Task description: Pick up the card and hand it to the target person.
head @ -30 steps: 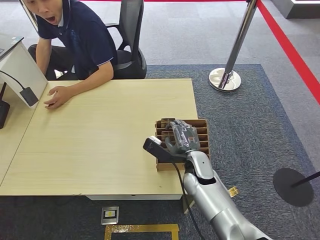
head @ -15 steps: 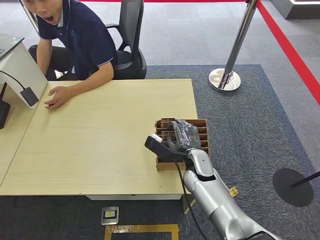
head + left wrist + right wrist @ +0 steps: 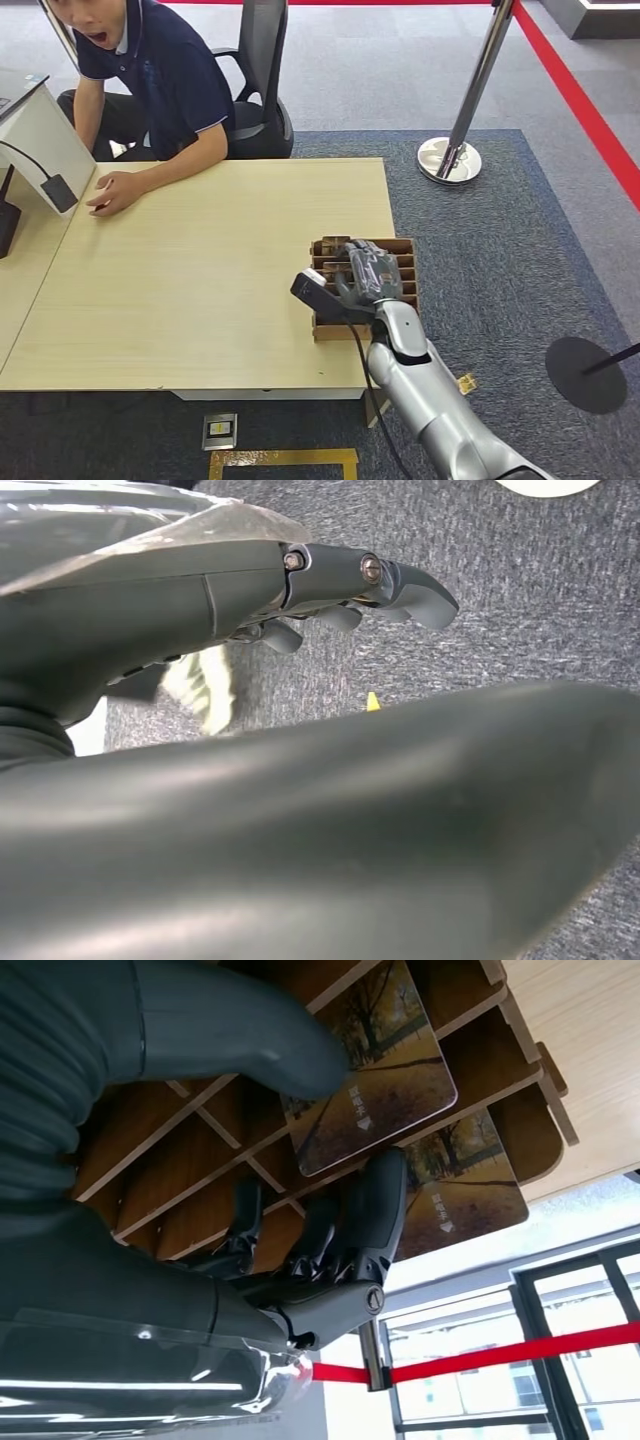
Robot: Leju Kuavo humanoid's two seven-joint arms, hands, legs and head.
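I've got the right hand [image 3: 317,1160] down in the slotted wooden rack [image 3: 404,262], thumb and fingers pinching one upright card [image 3: 377,1080] so it slides out; left hand [image 3: 332,590] hangs slack, holding nothing.

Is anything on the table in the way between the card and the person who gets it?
Nothing visible. The right hand pinches a card in the wooden rack; bare tabletop lies between it and the person's hand.
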